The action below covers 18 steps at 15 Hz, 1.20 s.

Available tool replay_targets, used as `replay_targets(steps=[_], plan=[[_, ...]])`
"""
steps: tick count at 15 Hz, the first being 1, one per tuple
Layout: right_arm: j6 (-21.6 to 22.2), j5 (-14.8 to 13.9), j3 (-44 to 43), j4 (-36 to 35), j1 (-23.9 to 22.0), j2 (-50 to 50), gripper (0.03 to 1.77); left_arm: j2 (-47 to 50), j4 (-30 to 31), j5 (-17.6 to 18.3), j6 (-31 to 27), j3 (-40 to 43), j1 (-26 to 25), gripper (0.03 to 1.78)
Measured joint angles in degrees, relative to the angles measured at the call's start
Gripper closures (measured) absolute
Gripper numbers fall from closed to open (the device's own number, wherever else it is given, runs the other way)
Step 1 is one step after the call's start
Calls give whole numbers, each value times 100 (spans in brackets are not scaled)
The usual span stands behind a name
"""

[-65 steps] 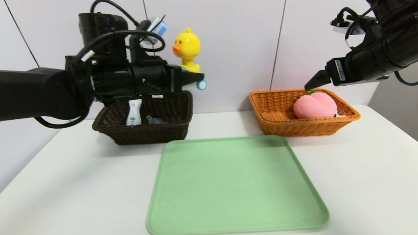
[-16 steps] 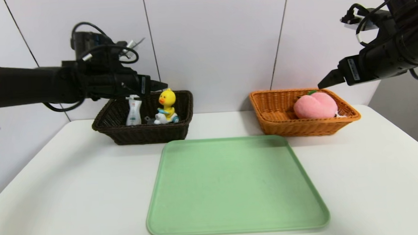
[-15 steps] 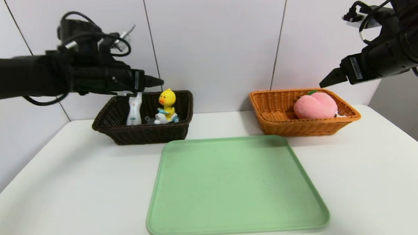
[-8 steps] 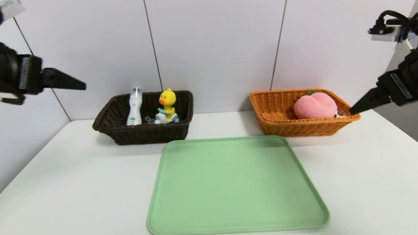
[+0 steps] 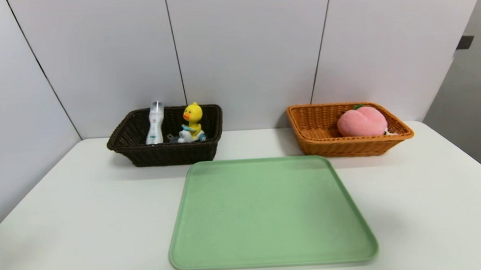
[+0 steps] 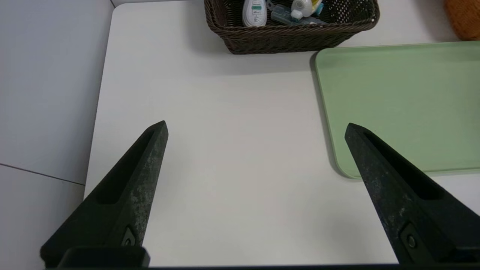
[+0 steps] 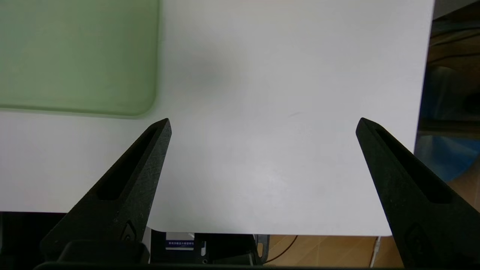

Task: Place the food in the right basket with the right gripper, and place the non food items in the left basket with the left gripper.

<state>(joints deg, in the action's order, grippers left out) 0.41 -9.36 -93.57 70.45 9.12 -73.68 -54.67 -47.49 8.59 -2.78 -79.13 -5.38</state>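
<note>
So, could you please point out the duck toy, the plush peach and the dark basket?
duck toy (image 5: 193,113), head view: head
plush peach (image 5: 362,123), head view: body
dark basket (image 5: 171,155), head view: front wall

Looks like a lab-type tabletop setup, exact room type can't tell. White table (image 5: 84,209) against plain white panels (image 5: 244,48), green tray (image 5: 271,211) centered, dark basket (image 5: 171,154) and orange basket (image 5: 348,148) behind. Wood-look floor (image 7: 318,251), loose cable (image 7: 283,252) beyond table edge.

White wall panels (image 5: 248,48), dark seams; white table (image 5: 84,225); wooden floor (image 7: 322,251).
</note>
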Motion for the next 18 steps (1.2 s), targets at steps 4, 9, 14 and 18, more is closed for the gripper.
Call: replay_targets(steps=[4, 9, 14, 18], plan=[[11, -238, 1326, -575, -555, 1602, 10, 1314, -13, 334, -85, 1000, 117, 12], [-146, -168, 3291, -1167, -824, 4045, 10, 2580, 37, 588, -132, 1993, 177, 12], [-656, 168, 4863, -2043, -912, 5958, 10, 3365, 148, 618, -265, 2688, 274, 12], [-801, 430, 5389, -2144, -919, 7000, 10, 3841, 163, 521, -334, 2996, 634, 12]])
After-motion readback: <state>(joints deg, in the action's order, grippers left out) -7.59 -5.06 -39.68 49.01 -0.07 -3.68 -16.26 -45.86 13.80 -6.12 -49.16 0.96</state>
